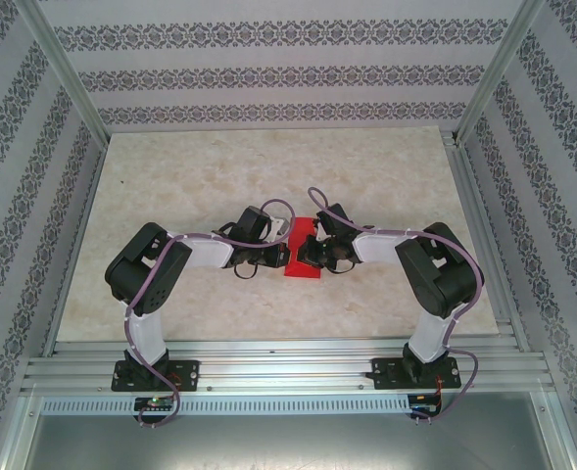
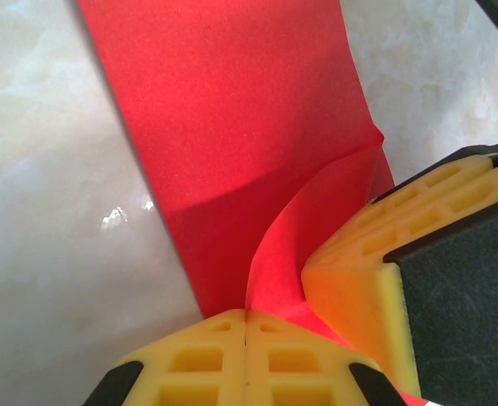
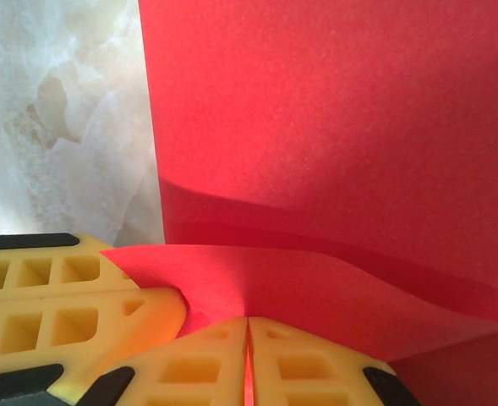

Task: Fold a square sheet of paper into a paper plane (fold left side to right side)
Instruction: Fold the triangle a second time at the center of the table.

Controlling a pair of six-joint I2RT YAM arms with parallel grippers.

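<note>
Grippers, top camera: the left gripper [image 1: 278, 257] and the right gripper [image 1: 313, 253] meet tip to tip at the middle of the table [image 1: 219, 176], both down on the red paper; from up here I cannot tell how their jaws stand
Paper, top camera: the sheet of paper [image 1: 303, 271] shows as a narrow red strip between the two grippers, its long side running away from the near edge, partly hidden under them
Left gripper, left wrist camera: the left gripper [image 2: 247, 323] has its yellow fingers [image 2: 202, 364] pressed together, and a raised flap [image 2: 316, 211] of the sheet runs into the seam between them, so it is pinching the paper
Right gripper, left wrist camera: two yellow fingers with a black pad come in from the right, against the lifted flap just beside the left tips
Paper, left wrist camera: the rest of the sheet lies flat on the pale marbled table, reaching away from the fingers
Right gripper, right wrist camera: the right gripper [image 3: 249, 326] is slightly open, a thin red line of paper showing in the slit between its fingers
Left gripper, right wrist camera: its two yellow fingers enter from the left, tips against the same raised fold
Paper, right wrist camera: the flat part lies beyond, its straight left edge on the marble
</note>
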